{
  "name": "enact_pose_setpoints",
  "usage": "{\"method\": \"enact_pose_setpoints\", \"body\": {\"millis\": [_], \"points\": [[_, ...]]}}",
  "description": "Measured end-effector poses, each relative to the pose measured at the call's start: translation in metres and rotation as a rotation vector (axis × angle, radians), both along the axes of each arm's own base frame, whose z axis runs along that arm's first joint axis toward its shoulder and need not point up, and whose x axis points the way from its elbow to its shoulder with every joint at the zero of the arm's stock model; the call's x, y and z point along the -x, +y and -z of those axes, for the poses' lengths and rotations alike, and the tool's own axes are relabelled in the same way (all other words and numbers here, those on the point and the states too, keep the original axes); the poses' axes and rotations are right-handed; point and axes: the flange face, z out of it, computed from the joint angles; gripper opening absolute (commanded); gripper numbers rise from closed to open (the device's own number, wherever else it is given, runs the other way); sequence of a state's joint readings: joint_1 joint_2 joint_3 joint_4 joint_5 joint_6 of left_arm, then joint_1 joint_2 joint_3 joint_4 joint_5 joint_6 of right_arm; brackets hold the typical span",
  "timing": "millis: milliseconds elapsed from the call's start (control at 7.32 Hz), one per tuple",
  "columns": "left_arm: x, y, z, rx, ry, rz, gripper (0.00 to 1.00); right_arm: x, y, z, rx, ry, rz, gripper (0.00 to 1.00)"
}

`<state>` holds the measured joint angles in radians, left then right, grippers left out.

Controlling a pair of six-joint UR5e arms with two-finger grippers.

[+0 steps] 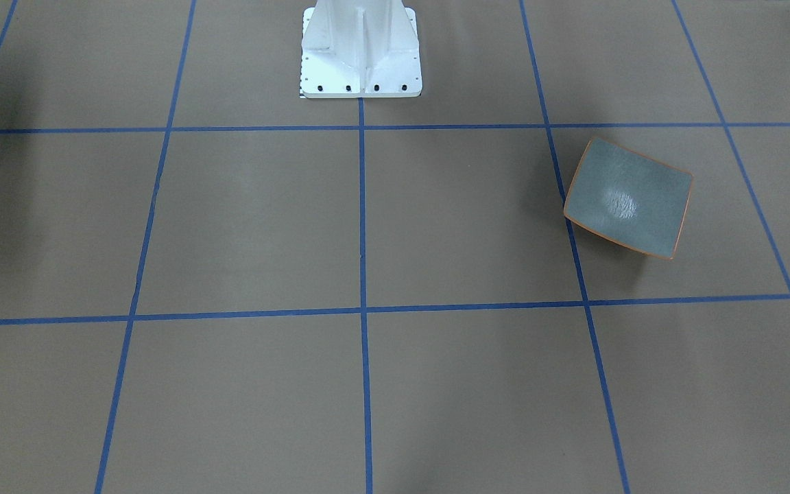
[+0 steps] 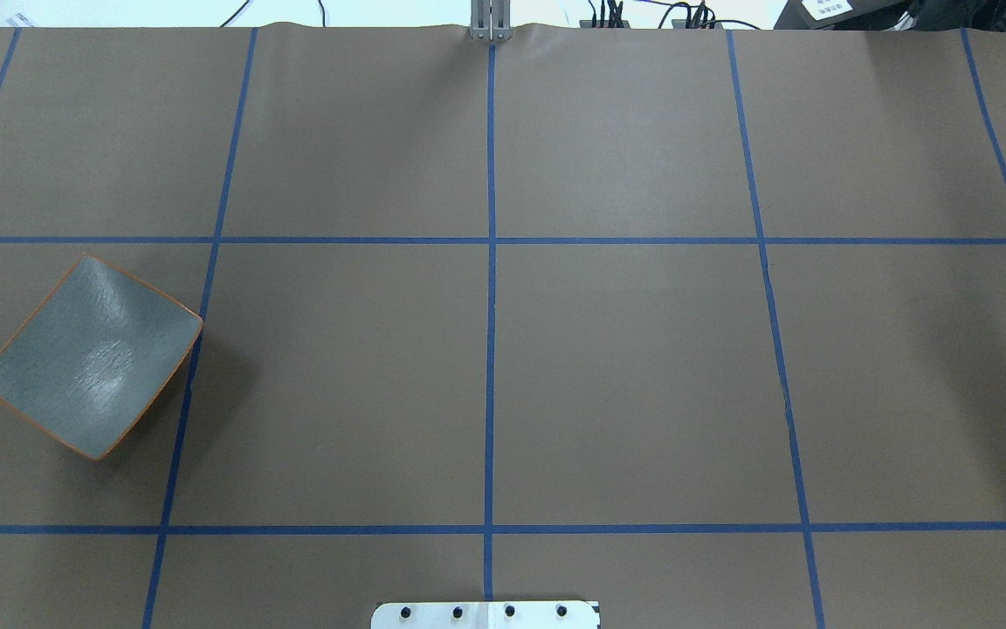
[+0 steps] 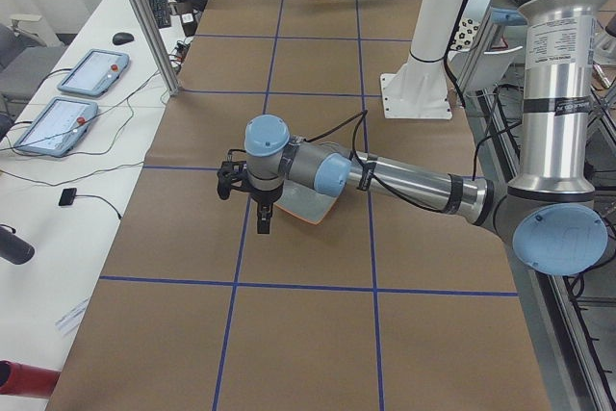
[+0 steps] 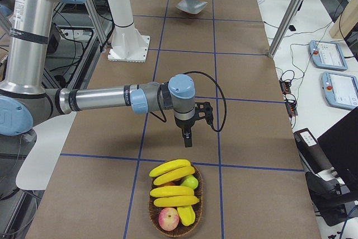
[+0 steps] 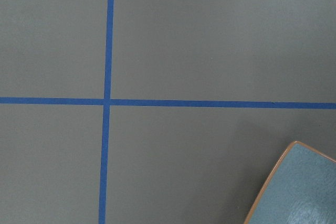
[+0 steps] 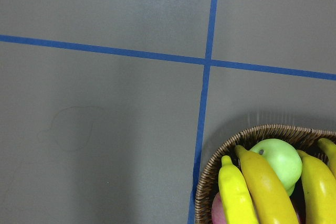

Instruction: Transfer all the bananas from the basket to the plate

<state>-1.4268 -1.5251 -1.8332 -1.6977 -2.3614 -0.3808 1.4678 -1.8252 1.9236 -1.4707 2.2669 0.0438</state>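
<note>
Several yellow bananas lie in a woven basket with a green apple and a red apple. The right wrist view shows the bananas and the basket rim at lower right. My right gripper hangs above the table just short of the basket; I cannot tell if it is open or shut. The grey-blue plate, also in the front view, is empty. My left gripper hangs beside the plate; I cannot tell its state. The plate's corner shows in the left wrist view.
The white robot base stands mid-table at the robot's edge. Blue tape lines grid the brown table. Teach pendants and cables lie on the side bench. A metal post rises at the table's far edge.
</note>
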Motion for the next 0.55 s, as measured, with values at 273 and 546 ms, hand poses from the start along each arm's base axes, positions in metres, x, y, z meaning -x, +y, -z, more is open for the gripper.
{"method": "enact_pose_setpoints", "body": {"millis": [273,546], "points": [[0.0,0.0,0.002,0.0,0.002,0.003,1.0,0.003,0.024,-0.024,-0.003,0.043,0.042,0.98],[0.0,0.0,0.003,-0.005,0.001,0.004,1.0,0.006,0.048,-0.046,-0.008,0.072,0.113,0.94]]}}
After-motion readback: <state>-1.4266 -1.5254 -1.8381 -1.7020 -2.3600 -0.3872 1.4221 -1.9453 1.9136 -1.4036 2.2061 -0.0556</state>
